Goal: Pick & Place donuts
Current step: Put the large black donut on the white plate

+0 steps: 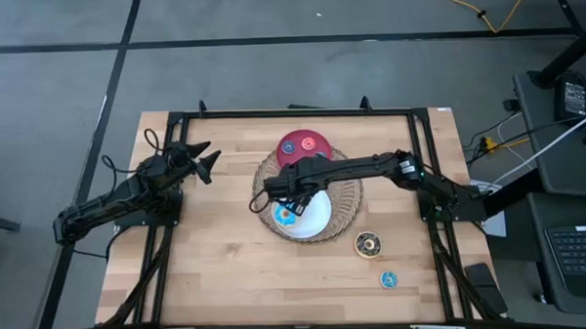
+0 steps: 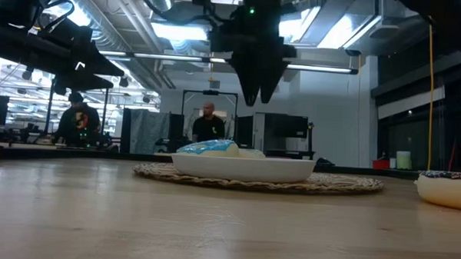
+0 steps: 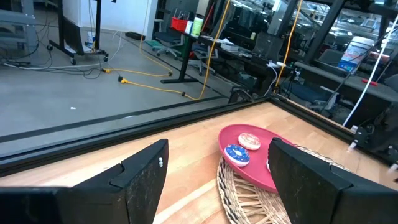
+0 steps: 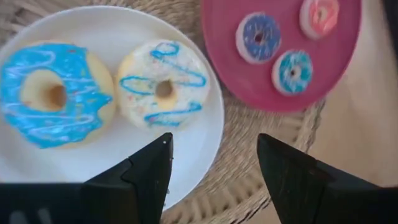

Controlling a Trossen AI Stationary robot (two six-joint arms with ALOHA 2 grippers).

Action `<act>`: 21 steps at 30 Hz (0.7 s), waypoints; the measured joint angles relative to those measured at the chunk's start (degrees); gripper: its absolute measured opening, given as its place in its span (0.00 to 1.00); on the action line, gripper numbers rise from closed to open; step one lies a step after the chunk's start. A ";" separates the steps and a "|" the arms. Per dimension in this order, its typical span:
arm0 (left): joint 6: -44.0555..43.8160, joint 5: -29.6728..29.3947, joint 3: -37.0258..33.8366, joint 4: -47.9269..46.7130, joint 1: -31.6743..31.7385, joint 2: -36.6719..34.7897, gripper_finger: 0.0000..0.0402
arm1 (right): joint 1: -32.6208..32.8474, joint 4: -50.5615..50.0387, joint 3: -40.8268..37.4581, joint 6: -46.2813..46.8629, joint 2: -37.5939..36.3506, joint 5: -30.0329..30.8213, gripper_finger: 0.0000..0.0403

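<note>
**A:** Pale wood fills the nearest ground, the bare table [image 1: 219, 275] in front of me. What sits closest to its front edge?

**B:** Two loose donuts on the planks off my right side: a small blue-iced donut [image 1: 388, 278] nearest the front, and just behind it a dark brown donut [image 1: 367, 244]. Both lie flat, holes facing up. They are rings, so neither has a long axis to speak of.

**A:** And your right hand?

**B:** My right gripper [image 4: 214, 168] hangs over the white plate [image 4: 208, 124], which rests on the wicker tray [image 4: 267, 180]. My fingers [image 4: 146, 174] stand apart with nothing between them; I have hold of nothing.

**A:** What is on that plate?

**B:** Two large donuts side by side, flat, holes up: a blue donut [image 4: 53, 93] with heavy icing, and a white-sprinkled donut [image 4: 163, 84] with thin blue lines across it. They sit close together, nearly touching.

**A:** Farther back?

**B:** The red plate [image 4: 249, 87] lies on the far part of the tray, its edge meeting the white plate. Three small donuts rest flat on it: a dark blue donut [image 4: 258, 37], a light blue donut [image 4: 294, 70] and an orange-pink donut [image 4: 319, 15], near each other but apart.

**A:** Your left hand?

**B:** My left gripper [image 1: 203, 160] waits above the table's far left part, well apart from the tray, fingers spread wide and empty, pointing toward the red plate.
</note>
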 joint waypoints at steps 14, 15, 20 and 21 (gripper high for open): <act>0.00 0.00 0.00 -0.02 0.01 0.01 0.66 | 4.31 8.06 -18.20 22.15 -13.70 -4.22 0.58; 0.00 0.02 0.00 -0.02 0.01 0.01 0.66 | 4.90 8.77 -20.10 23.85 -14.85 -4.26 0.58; 0.00 0.00 0.00 0.04 0.01 0.00 0.66 | 8.70 10.50 -29.43 33.52 -20.28 -4.45 0.58; 0.00 0.00 0.00 0.04 0.01 0.01 0.66 | 9.44 10.65 -31.13 35.28 -21.16 -4.95 0.58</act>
